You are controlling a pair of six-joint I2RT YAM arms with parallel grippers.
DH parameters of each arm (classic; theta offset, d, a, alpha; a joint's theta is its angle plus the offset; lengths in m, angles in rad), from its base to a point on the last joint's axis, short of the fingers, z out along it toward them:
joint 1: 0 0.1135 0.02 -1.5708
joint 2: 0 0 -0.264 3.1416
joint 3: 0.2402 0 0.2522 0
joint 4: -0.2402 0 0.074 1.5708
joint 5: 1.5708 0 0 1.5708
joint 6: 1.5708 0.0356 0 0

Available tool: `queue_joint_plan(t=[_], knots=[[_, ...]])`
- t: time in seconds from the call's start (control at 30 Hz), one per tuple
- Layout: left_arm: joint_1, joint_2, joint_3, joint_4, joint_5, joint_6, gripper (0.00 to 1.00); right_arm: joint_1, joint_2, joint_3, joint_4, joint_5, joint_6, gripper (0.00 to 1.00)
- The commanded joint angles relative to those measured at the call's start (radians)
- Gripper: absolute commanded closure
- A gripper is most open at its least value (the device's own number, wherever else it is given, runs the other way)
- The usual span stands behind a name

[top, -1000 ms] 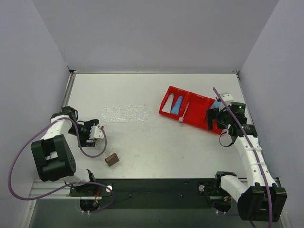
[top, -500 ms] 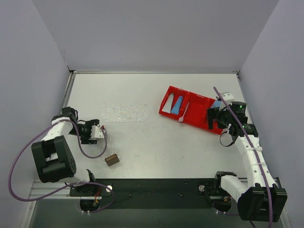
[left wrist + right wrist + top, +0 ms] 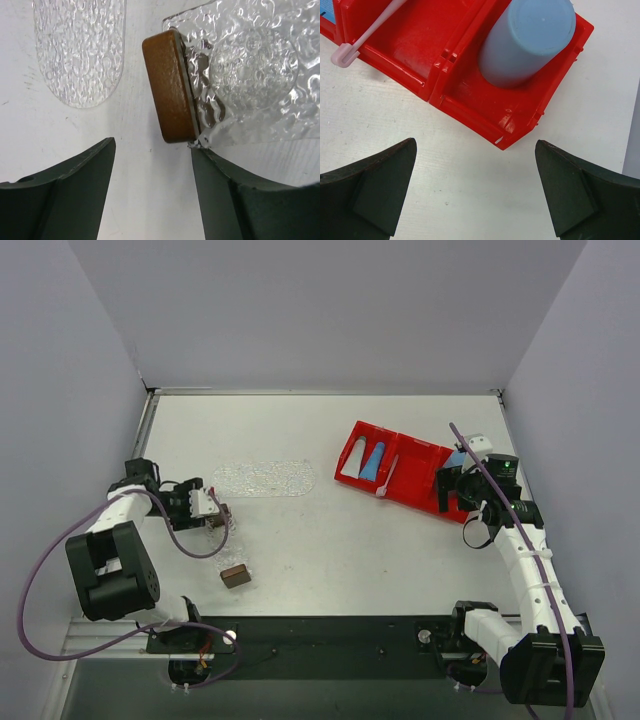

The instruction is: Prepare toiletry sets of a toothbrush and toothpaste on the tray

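Noted left fingers [image 3: 65, 175] open astride brown block [image 3: 170, 85] edging bumpy transparent plastic tray [image 3: 250, 65], likely to reposition it; right fingers [image 3: 370, 185] likewise open.

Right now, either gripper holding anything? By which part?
Nothing held. Left gripper open, brown block just beyond its tips, unclamped; right gripper open near the red bin.
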Motion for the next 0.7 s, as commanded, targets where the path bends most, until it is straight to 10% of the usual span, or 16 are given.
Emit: queue_joint_plan(t=[0.0, 0.1, 0.33, 0.67], knots=[[0.04, -0.022, 0.087, -0.103, 0.057, 0.042, 0.26, -0.006, 0.005, 0.044, -0.007, -0.008, 0.006, 0.0], [0.068, -0.031, 0.164, -0.254, 0.075, 0.148, 0.09, -0.005, 0.013, 0.044, -0.009, -0.009, 0.006, 0.0], [0.056, -0.133, 0.195, -0.394, 0.141, 0.222, 0.05, -0.005, 0.013, 0.046, -0.01, -0.008, 0.006, 0.0], [-0.187, -0.222, 0.109, -0.135, 0.012, -0.18, 0.04, -0.005, 0.009, 0.049, -0.017, -0.006, 0.007, 0.0]])
